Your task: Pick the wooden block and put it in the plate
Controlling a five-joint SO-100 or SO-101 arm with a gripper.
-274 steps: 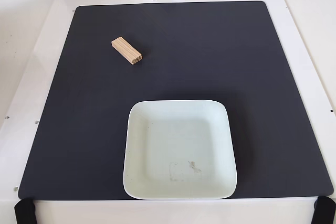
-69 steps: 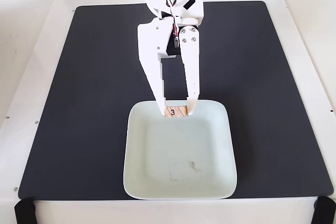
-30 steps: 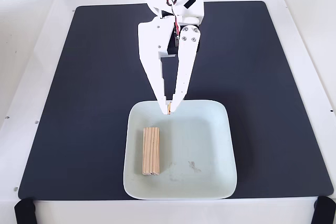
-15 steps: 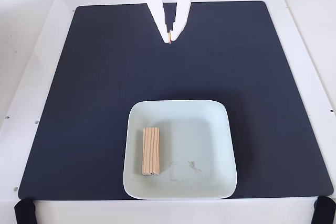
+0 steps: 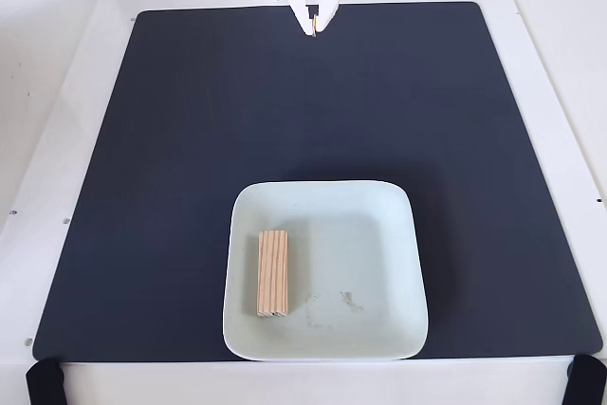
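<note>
Though near rim, wooden block [image 5: 273, 272] inside plate [image 5: 403, 234].

Cut off by the top edge: most of the arm above the gripper [image 5: 313, 29]. Fingertips too small to tell apart. Black straps clipped at both bottom corners.
</note>
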